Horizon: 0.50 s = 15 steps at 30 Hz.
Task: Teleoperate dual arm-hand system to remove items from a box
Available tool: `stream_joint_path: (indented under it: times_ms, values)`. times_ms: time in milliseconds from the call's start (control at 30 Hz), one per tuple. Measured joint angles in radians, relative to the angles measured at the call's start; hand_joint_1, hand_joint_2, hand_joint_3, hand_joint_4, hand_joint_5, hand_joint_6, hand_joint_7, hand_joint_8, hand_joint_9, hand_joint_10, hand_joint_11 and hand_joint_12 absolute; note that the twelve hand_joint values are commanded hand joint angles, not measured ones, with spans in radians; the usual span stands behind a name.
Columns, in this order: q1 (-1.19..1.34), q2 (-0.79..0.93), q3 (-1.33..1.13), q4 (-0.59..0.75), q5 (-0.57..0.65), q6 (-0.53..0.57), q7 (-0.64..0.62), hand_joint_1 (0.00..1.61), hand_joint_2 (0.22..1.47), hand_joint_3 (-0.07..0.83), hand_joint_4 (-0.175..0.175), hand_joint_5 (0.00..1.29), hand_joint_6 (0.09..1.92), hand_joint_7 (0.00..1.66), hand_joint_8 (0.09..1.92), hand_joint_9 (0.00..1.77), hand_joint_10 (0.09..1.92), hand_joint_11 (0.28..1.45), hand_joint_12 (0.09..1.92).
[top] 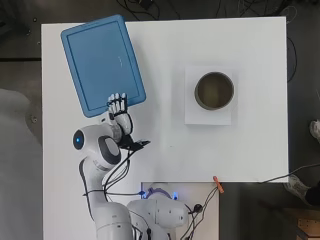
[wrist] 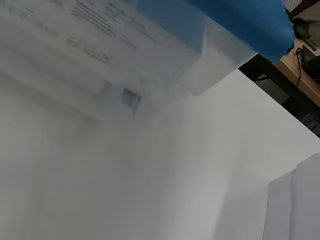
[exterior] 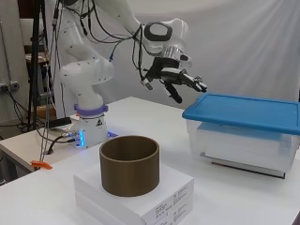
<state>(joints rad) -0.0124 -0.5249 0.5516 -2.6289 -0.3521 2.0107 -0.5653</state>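
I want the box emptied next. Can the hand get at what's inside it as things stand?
Probably not yet. The blue lid sits closed on the clear box, covering the contents. The hand hovers open just above the lid's near edge with nothing between them, so it could likely reach the lid first.

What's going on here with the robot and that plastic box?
The white robot arm is holding its black and white robot hand just above the near edge of the blue lid of a clear plastic storage box. The fingers are extended and hold nothing. The lid is on, so nothing has come out yet. A brown cylindrical container sits on a flat white box, untouched.
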Motion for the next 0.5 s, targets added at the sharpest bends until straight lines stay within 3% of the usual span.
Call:
stream_joint_path:
  times_ms: [167, 367, 400, 433, 500]
  values:
    - [-0.018, 0.064, 0.012, 0.009, -0.027, 0.040, 0.092, 0.25, 0.94, 0.021, -0.081, 0.09, 0.09, 0.12, 0.09, 0.17, 0.09, 0.35, 0.09]
    - [-0.045, 0.220, -0.033, 0.077, -0.078, 0.083, 0.104, 0.26, 0.96, 0.012, -0.090, 0.06, 0.09, 0.12, 0.09, 0.18, 0.09, 0.35, 0.09]
    - [-0.047, 0.238, -0.037, 0.083, -0.102, 0.091, 0.107, 0.35, 0.98, 0.011, -0.078, 0.11, 0.09, 0.15, 0.09, 0.24, 0.09, 0.39, 0.09]
    - [-0.048, 0.253, -0.040, 0.089, -0.120, 0.099, 0.110, 0.61, 1.09, 0.047, -0.060, 0.20, 0.09, 0.21, 0.09, 0.33, 0.09, 0.43, 0.09]
    - [-0.049, 0.285, -0.046, 0.103, -0.121, 0.105, 0.115, 0.98, 1.23, 0.061, -0.081, 0.35, 0.09, 0.28, 0.09, 0.40, 0.09, 0.44, 0.09]
